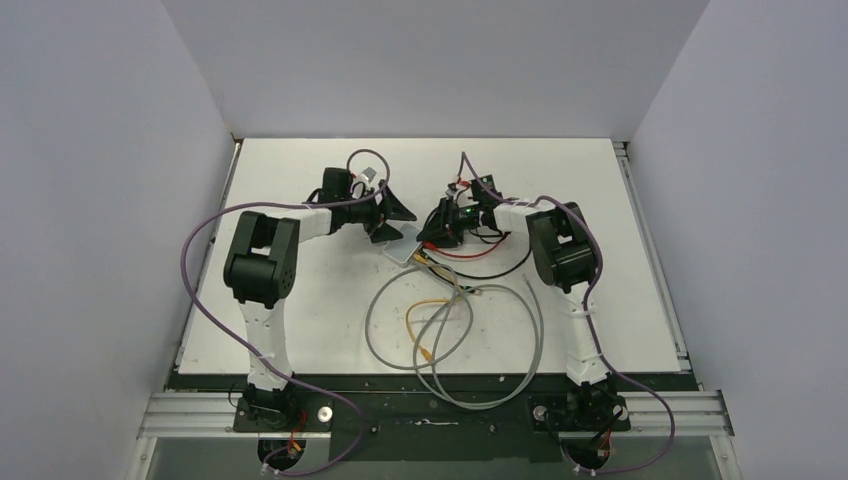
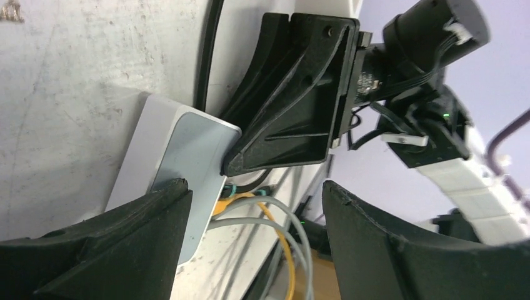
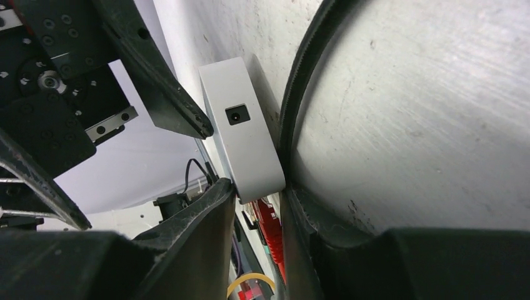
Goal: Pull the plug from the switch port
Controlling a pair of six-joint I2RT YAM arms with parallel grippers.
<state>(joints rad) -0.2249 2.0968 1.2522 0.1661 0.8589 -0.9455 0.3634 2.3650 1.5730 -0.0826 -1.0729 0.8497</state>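
The switch is a small light-grey box lying flat mid-table between both grippers. In the right wrist view the switch shows a narrow side with one round jack. Just below its corner a red plug runs back between my right gripper's narrow jaws, which are shut on the switch's corner. My left gripper stands open at the switch, one finger lying over its top. Grey and yellow cables leave the sockets between those jaws. The ports themselves are hidden.
Loops of grey cable and a yellow cable lie on the white table toward the near edge. Red and black cables run right of the switch. The right gripper's finger presses on the switch.
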